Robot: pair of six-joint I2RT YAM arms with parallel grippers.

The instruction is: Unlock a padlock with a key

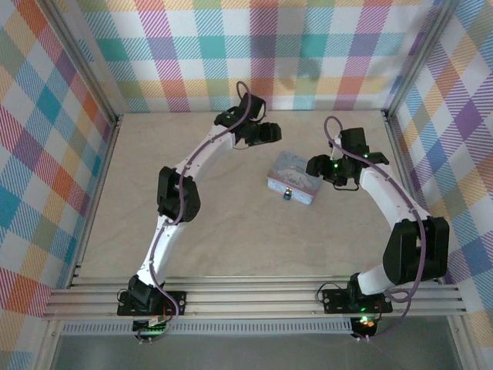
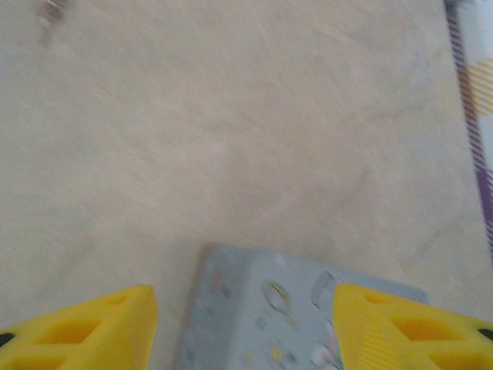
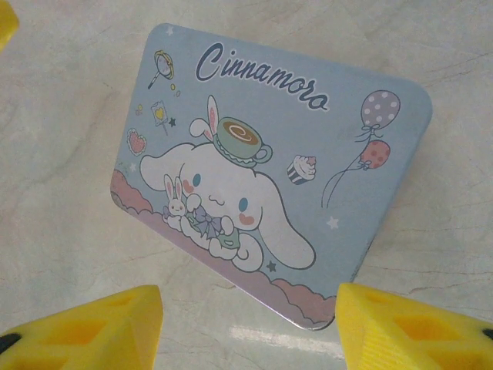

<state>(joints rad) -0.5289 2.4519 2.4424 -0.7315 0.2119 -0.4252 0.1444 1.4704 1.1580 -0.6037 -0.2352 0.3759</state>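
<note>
tin [image 1: 294,177] pale blue, rectangular, cartoon lid up, lying flat on the pale worktop [image 1: 223,247] at about its middle, turned a little askew. lid art in the right wrist view: white long-eared character, cup hat, balloons, cursive lettering.

padlock [image 1: 286,193] a tiny dark speck with a bluish glint, at the tin's near side, against its edge. too small to tell how the shackle stands.

left tool [image 1: 262,134] hangs over the worktop beyond the tin's far left corner, near it but not touching. in its own wrist view the yellow fingers [image 2: 85,331] stand wide apart with nothing between them, and the tin's end shows in the gap below. picture soft. small blurred thing [image 2: 52,14] on the worktop at that view's top-left corner, well apart from the tin; cannot tell what it is.

right tool [image 1: 320,168] just beside the tin's right end, above it. its yellow fingers [image 3: 408,331] are spread apart, gripping nothing, with the tin's lid lying under and ahead of them.

plaid walls [image 1: 46,154] on three sides.
</note>
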